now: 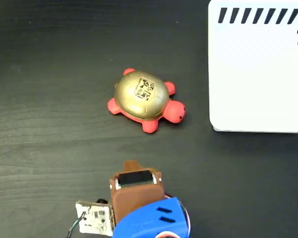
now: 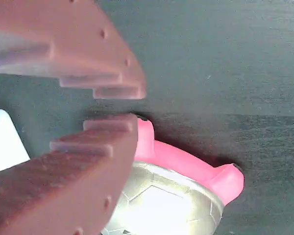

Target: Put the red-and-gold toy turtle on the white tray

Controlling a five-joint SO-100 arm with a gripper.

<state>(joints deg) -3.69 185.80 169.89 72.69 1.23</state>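
The red-and-gold toy turtle sits upright on the dark table, with its head pointing right in the fixed view. Its gold shell shows a black mark. The white tray with dark edge stripes lies at the upper right, apart from the turtle. My gripper is below the turtle, a short gap away, not touching it. In the wrist view my gripper has its brown fingers almost together with nothing between them. The turtle lies just beyond the lower finger.
Dark wood-grain table spreads bare to the left of the turtle and between it and the tray. A small circuit board hangs beside the blue arm at the bottom edge. A white patch shows at the wrist view's left edge.
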